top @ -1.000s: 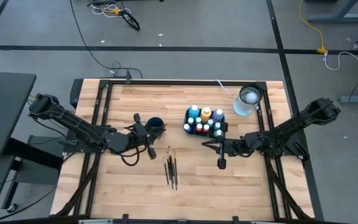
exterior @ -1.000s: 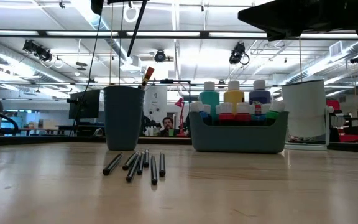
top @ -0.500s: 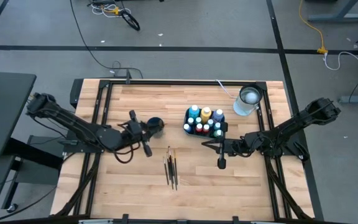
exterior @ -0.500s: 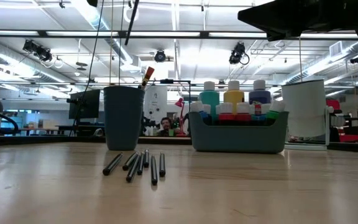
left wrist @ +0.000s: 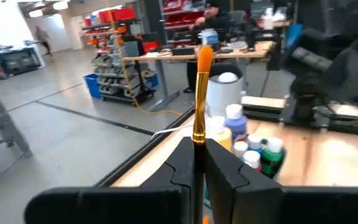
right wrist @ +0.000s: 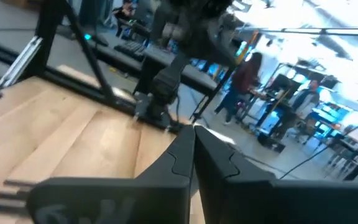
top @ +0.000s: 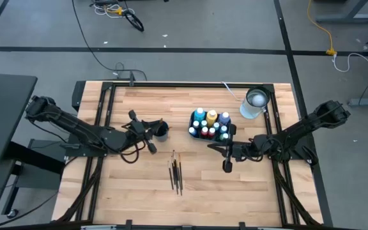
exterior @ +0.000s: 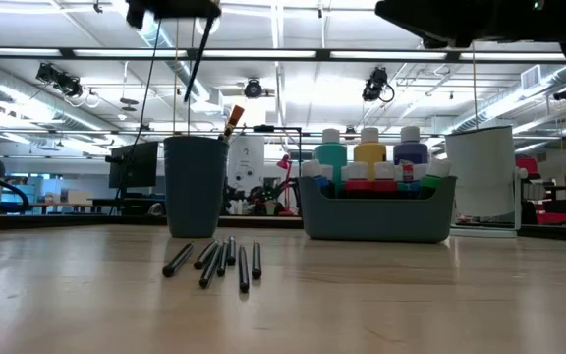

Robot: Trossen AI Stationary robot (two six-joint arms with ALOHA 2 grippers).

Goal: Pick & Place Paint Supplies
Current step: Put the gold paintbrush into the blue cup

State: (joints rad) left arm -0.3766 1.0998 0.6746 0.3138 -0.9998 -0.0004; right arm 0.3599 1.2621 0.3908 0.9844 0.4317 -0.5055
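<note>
Paintbrush, thin and dark-handled with orange bristles (left wrist: pixel 199 112), is clamped upright between the closed fingers of the left pincer (top: pixel 147 131), bristles up, long axis near vertical. That pincer hangs beside and above the dark grey cylindrical cup (exterior: pixel 196 185), which stands on the pale wooden surface (top: pixel 139 191) and already shows one brush tip (exterior: pixel 233 120) above its rim. The cup lies just toward the table's centre from the pincer, so the drop depends on aligning handle over opening. About seven loose dark brushes (top: pixel 176 170) lie parallel on the surface, between both arms. White-capped paint bottles (exterior: pixel 370 155) fill the grey caddy (exterior: pixel 376 211). Right pincer (top: pixel 228 158), fingers together and empty, waits near the caddy.
</note>
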